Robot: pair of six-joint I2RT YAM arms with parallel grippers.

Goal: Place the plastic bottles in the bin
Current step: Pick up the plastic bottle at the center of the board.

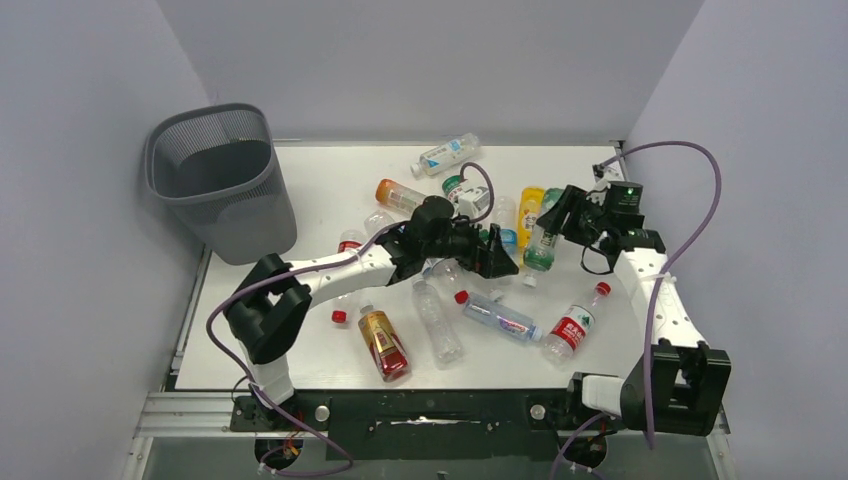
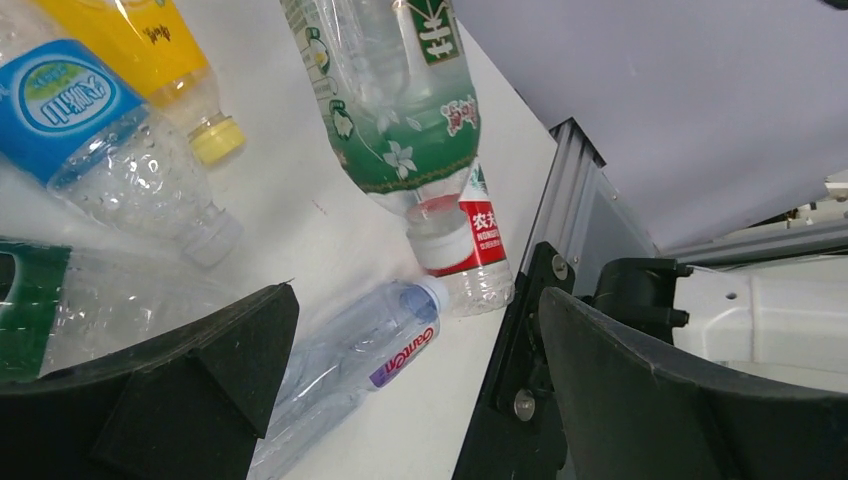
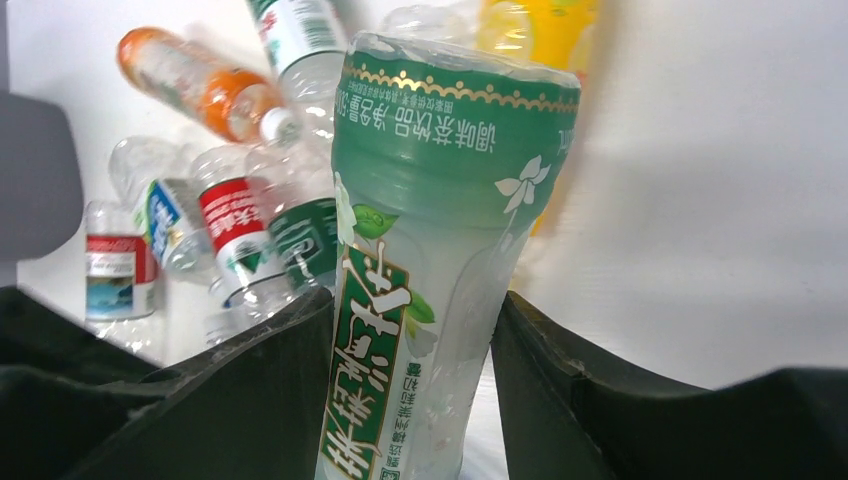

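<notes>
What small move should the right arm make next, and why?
Probably carry the lifted green bottle left. The right gripper is closed against both sides of it, a yellow bottle lies close beside it, and the bin stands far to the left.

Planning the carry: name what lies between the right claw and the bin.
Top view: between right claw and bin lie the left arm's wrist, the orange bottle, then bare table.

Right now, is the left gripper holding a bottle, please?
No, the left gripper stands wide open, and no bottle is clamped in its jaws.
</notes>
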